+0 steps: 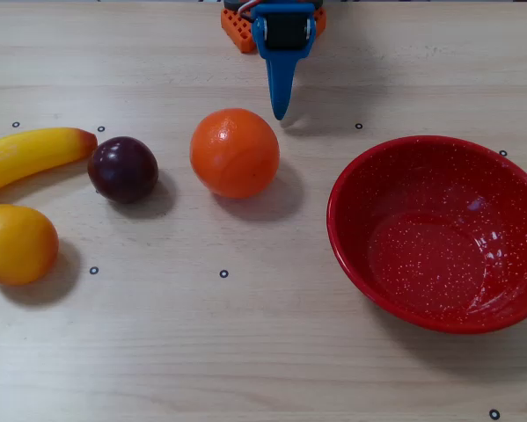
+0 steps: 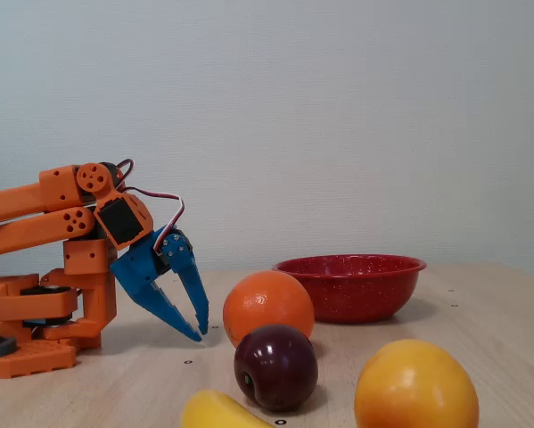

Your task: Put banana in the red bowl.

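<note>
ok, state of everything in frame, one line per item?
gripper: empty, fingertips near together, low above the table by the arm's base
banana: lying on the table at the overhead view's left edge, not grasped
red bowl: upright, empty
orange ball: on the table, loose
dark plum: on the table beside the banana's tip
yellow-orange fruit: on the table, loose

Banana (image 1: 25, 154) left — red bowl (image 1: 355, 185) right

Overhead view: banana (image 1: 25, 154) far left, plum (image 1: 123, 169) touching its tip, orange (image 1: 234, 152) centre, bowl (image 1: 351, 189) right, gripper (image 1: 281, 110) behind orange.
</note>
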